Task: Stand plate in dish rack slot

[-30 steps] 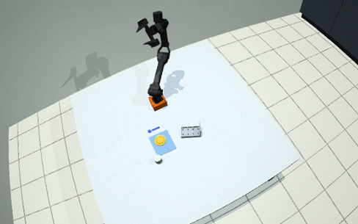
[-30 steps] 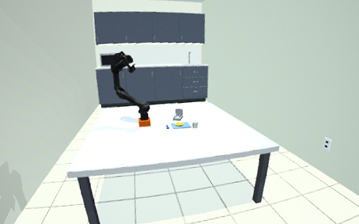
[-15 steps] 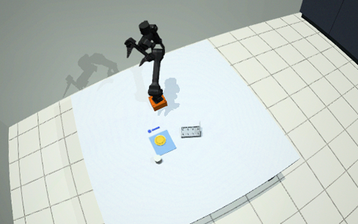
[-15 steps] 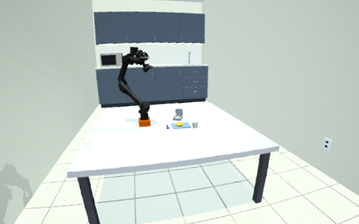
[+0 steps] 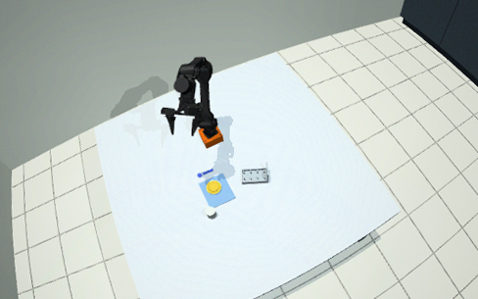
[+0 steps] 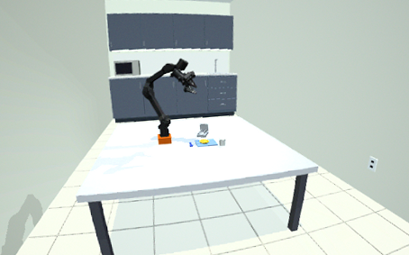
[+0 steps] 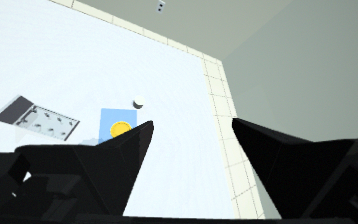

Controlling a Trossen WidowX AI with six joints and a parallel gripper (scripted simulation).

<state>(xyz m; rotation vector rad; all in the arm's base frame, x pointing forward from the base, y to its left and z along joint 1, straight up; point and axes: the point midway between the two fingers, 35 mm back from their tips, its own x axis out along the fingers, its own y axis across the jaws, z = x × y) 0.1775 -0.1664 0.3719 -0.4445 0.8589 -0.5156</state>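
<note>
A small yellow plate point(image 5: 213, 187) point(image 6: 204, 141) point(image 7: 120, 129) lies flat on a light blue mat point(image 5: 224, 198) point(image 6: 211, 143) point(image 7: 111, 116) near the middle of the white table. The grey dish rack point(image 5: 255, 176) point(image 6: 203, 129) point(image 7: 47, 122) stands just beside the mat. My gripper point(image 5: 183, 127) point(image 6: 190, 88) point(image 7: 191, 123) is open and empty, high in the air above the arm's orange base point(image 5: 211, 137) point(image 6: 165, 139), well away from the plate and rack.
A small white cup point(image 5: 210, 212) point(image 6: 222, 142) point(image 7: 138, 102) stands by the mat's far corner from the arm. A blue utensil point(image 5: 205, 173) point(image 6: 190, 143) lies on the mat's other side, toward the base. The white table point(image 5: 302, 199) point(image 6: 177, 169) ends at tiled floor; kitchen cabinets point(image 6: 170, 31) stand behind.
</note>
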